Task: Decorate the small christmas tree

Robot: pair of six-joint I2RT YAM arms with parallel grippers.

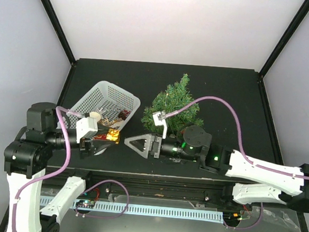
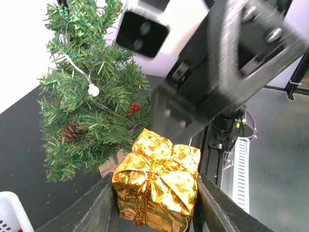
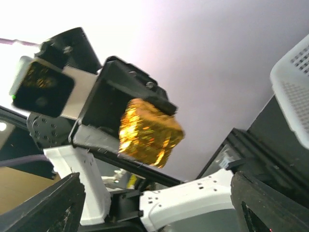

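We log the left gripper (image 2: 155, 205) clamped on a gold gift box (image 2: 157, 181). The right gripper (image 1: 140, 144) is spread wide and holds nothing. The small christmas tree (image 1: 174, 102) sits on the desk (image 1: 225, 89) just right of the basket (image 1: 100, 99). The right arm hides its base from above, and the basket holds more ornaments.

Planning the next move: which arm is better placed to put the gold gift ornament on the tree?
Right, probably, after taking it from the left. The left fingers are shut on the gold gift ornament, with the small christmas tree just ahead in its wrist view. The right fingers are open and empty.
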